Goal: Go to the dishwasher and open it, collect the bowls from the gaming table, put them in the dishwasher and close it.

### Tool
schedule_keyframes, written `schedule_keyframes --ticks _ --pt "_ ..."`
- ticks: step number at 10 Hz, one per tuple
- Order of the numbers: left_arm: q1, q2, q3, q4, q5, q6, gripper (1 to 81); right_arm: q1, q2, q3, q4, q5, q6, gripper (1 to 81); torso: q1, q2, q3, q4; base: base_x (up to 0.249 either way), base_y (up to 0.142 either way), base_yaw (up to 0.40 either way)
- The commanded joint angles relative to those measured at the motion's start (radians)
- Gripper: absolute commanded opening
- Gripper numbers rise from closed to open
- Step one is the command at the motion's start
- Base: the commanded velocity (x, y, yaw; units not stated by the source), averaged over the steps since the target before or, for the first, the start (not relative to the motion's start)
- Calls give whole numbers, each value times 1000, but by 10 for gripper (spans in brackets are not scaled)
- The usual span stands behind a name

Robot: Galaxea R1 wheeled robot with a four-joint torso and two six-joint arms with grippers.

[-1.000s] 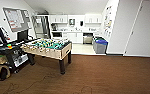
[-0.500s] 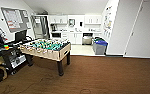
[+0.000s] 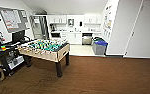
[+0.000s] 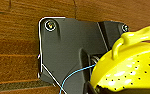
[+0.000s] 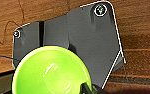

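Your left wrist view has a yellow bowl [image 4: 131,67] sitting large against the dark robot plate: glossy plastic, dotted with small holes like a strainer, with a looped handle arching over its rim. You cannot tell from it whether the left jaws are clenched on that bowl or released. Your right wrist view has a lime-green bowl [image 5: 51,72], smooth and shiny inside, round, with a dark part touching its rim at one edge; there too the state of the right jaws cannot be told. Below both bowls lies brown wood-grain floor [image 3: 111,77].

From the head view, you face a kitchenette at the far end of the room. The dishwasher [image 3: 87,39], a steel-fronted unit, sits closed among white cabinets [image 3: 74,37] below the counter [image 3: 76,31]. A grey bin with a blue lid [image 3: 99,46] stands near it, and a table-football table [image 3: 44,50] with a green field stands on dark legs to your left.
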Motion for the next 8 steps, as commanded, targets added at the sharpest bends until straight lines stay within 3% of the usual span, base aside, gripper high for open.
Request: schedule_keyframes --ticks 1,3,8 --pt "-42 -17 7 15 30 2 10 47 -19 -1 -8 -40 -2 10 1 0 0 0 109 -62 0" --pt "-42 -17 7 15 30 2 10 44 -19 -4 -7 -38 -3 10 1 0 0 0 109 -61 0" --pt "-42 -19 7 15 30 2 10 49 -19 -4 -7 -40 -2 10 1 0 0 0 109 0 0"
